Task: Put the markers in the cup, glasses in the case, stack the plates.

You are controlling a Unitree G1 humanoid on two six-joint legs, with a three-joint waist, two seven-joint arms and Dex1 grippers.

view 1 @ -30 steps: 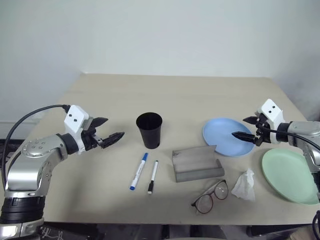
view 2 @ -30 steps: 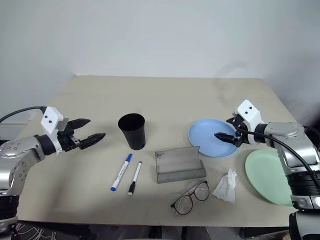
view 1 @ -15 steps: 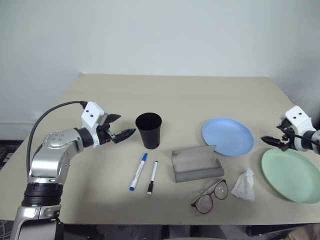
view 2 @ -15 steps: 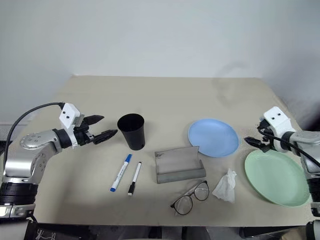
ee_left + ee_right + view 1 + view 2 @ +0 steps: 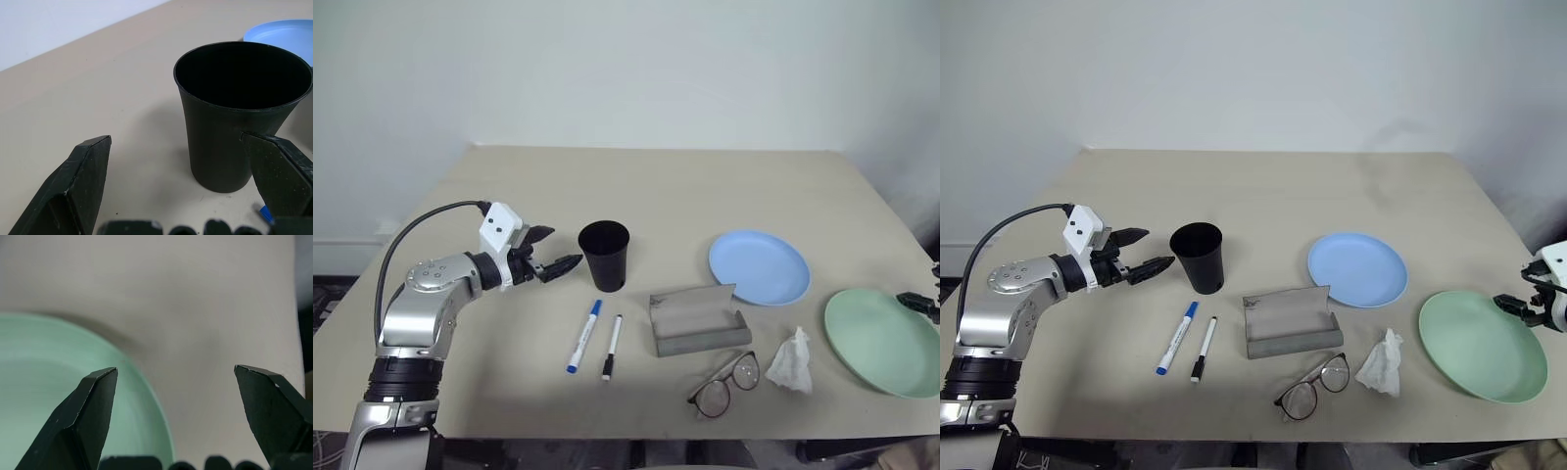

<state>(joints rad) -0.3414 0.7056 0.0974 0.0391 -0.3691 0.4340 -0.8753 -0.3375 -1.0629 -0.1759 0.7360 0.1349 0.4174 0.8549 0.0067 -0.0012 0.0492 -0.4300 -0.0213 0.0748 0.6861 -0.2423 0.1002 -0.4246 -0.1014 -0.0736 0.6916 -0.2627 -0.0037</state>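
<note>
Plates first: the green plate [image 5: 1481, 345] lies at the table's right edge, the blue plate [image 5: 1358, 269] just left of it, apart. Both look stiff, light and slick, so you should take a rim edge, not the flat. Your right gripper [image 5: 1518, 306] hangs open at the green plate's outer rim; a second ago it was over the blue plate and has swung out right. Your left gripper [image 5: 551, 261] stands open just beside the cup [image 5: 605, 255], having closed in from further left. Markers [image 5: 597, 337], case [image 5: 697, 321] and glasses [image 5: 724, 386] lie untouched.
</note>
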